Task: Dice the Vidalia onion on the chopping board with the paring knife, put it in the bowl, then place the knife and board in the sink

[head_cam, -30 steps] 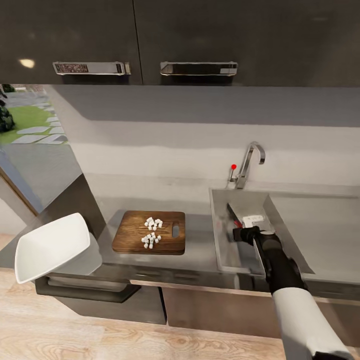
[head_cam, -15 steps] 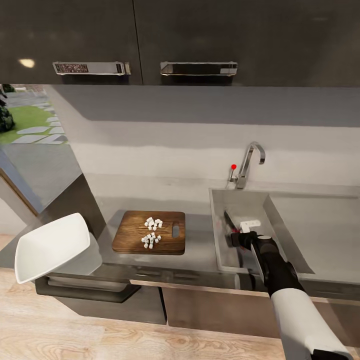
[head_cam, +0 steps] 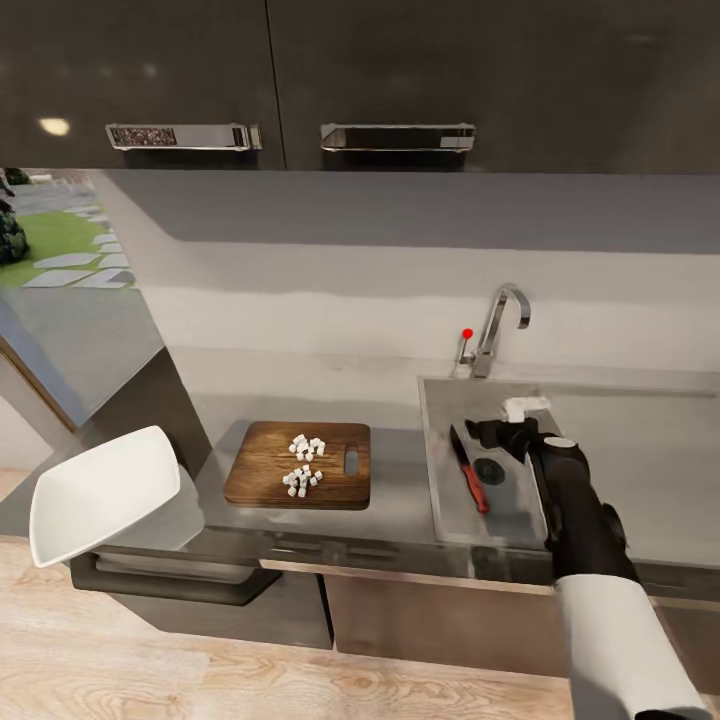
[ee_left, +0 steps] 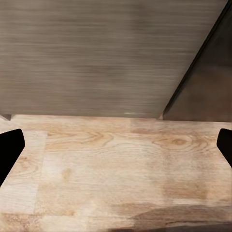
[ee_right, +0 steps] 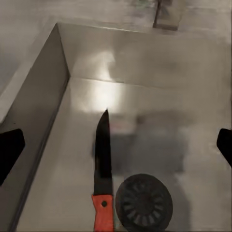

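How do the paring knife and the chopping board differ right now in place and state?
The paring knife lies flat on the bottom of the sink, beside the drain; the chopping board lies on the countertop. The knife is bare, while the board carries the diced onion. The knife is slim and red-handled; the board is a broad brown rectangle. Neither is held.

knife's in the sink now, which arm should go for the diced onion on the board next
Probably right. The open right gripper hangs over the grey sink, beside the dark brown wooden chopping board. The left wrist view shows wood floor and cabinet fronts, so that arm seems low.
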`<state>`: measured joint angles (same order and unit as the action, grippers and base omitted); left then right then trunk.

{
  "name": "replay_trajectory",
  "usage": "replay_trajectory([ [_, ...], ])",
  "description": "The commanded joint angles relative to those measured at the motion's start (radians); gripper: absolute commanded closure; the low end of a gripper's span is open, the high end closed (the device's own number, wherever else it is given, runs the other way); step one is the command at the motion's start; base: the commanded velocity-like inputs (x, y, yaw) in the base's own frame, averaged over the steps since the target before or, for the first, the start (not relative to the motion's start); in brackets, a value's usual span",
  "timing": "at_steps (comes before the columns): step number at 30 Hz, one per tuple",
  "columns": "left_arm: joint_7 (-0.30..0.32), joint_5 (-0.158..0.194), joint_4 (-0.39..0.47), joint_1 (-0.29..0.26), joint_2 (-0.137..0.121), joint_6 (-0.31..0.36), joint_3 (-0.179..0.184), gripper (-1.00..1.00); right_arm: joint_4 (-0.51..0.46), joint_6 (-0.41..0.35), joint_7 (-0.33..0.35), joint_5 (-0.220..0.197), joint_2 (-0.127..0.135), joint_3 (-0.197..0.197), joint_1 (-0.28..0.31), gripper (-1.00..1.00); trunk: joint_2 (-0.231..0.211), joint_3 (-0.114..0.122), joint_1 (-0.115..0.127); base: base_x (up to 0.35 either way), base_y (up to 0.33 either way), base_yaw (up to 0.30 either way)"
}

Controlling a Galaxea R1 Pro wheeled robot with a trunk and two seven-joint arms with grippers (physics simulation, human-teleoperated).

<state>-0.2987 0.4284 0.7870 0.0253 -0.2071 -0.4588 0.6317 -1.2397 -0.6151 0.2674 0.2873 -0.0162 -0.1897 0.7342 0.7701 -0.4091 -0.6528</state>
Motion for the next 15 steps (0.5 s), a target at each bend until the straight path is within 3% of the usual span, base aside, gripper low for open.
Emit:
replay_trajectory([
  [1,-0.008,0.006,0.002,-0.001,-0.002,-0.003,0.006,-1.00,-0.047,-0.046,0.010,0.010,-0.001,-0.008,0.001,-1.00,0.001,-0.001,0.000,0.000,0.000,0.000],
  [4,-0.008,0.006,0.002,-0.001,-0.002,-0.003,0.006,-1.00,-0.135,-0.093,0.011,0.010,-0.002,-0.013,0.001,-1.00,0.001,-0.001,0.000,0.000,0.000,0.000],
  [7,-0.008,0.006,0.001,-0.001,-0.002,-0.003,0.007,-1.00,-0.162,-0.138,0.012,0.010,-0.003,-0.013,0.001,-1.00,0.001,0.000,0.000,-0.084,0.000,0.000],
  [15,-0.008,0.006,0.003,-0.001,-0.002,-0.003,0.007,-1.00,-0.168,-0.160,0.012,0.010,-0.010,-0.013,0.001,-1.00,0.001,0.012,0.000,-0.322,0.000,0.000],
])
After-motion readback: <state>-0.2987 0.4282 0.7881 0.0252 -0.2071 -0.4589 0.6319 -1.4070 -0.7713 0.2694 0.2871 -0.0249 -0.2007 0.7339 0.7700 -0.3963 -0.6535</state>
